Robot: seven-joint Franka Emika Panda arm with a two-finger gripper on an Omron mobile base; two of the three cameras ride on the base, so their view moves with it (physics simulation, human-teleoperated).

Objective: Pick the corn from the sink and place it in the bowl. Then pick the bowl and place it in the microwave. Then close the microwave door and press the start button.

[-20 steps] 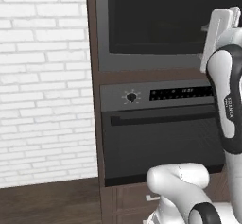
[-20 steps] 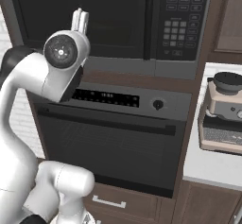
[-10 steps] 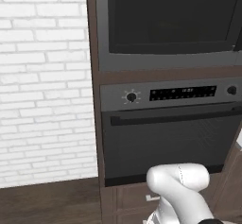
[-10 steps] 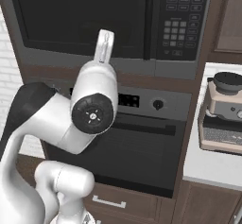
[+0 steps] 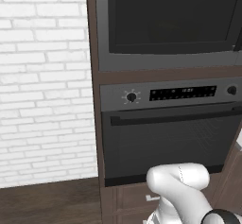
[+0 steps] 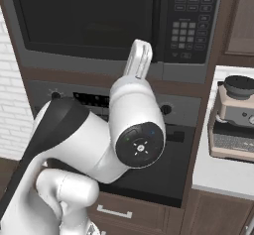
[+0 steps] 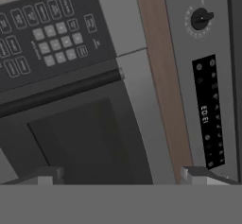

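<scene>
the gripper [image 7: 121, 173], jaws spread wide and seemingly empty, faces the closed microwave door [image 7: 80, 128].

Glossy white arm [image 6: 99, 145] with black joint, round dark end cap.

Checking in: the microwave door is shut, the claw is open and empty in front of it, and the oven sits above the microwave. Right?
Not quite. The oven sits below the microwave, not above it; the left base view shows the stack plainly. The rest stands: the microwave door is shut, and the claw is open and empty in front of it.
</scene>
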